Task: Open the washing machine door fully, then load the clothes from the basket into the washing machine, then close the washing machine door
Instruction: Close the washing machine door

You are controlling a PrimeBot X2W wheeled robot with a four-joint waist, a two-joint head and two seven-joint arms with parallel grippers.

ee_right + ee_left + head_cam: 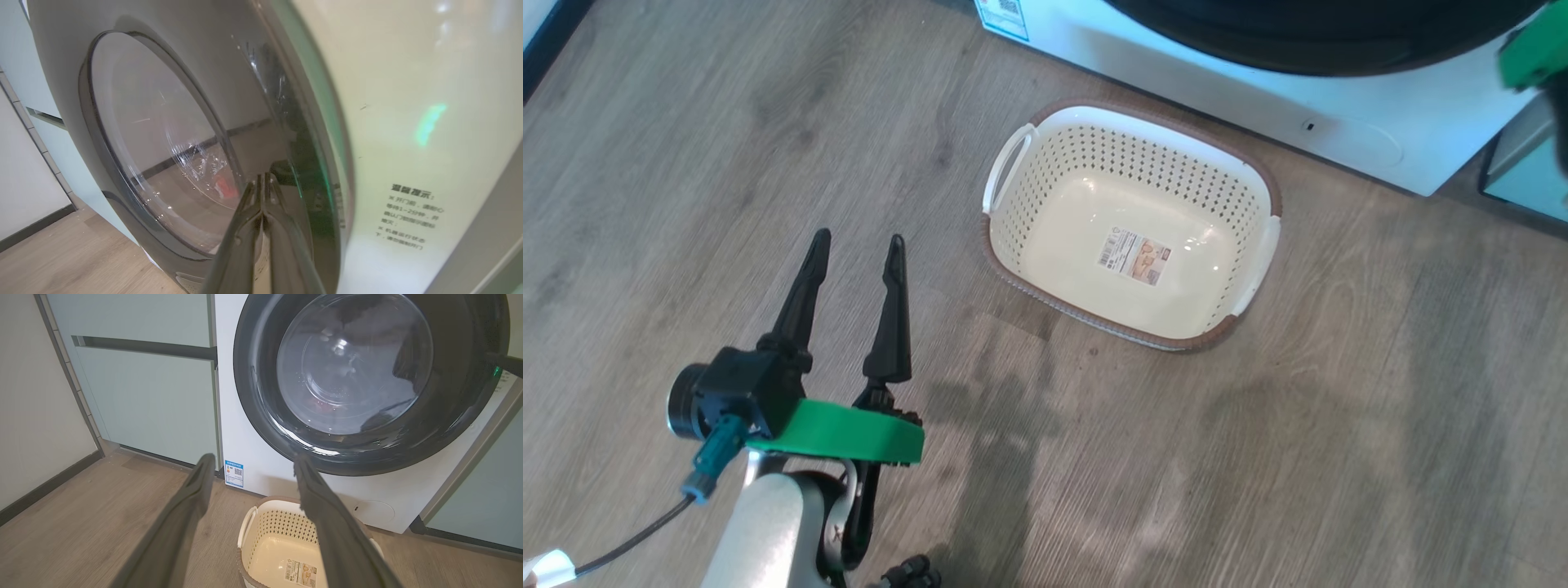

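Flanking the washing machine (251, 428) stand mint cabinets (147, 404); left gripper (859, 239) gapes near the basket (1094, 159), right gripper (264, 176) pinched beside the door (255, 388).

Left pincer (859, 237) has two long black tapered fingers (800, 302), a boxy black camera block (739, 392), bright green band (841, 433), teal plug (715, 453) with dark cable (629, 543), and pale silvery forearm (768, 531).

Grey-brown wood-plank floor (1339, 457). Cream perforated basket (1062, 175) with brown rim sits on it, close in front of white washing machine (1217, 90) standing at far side.
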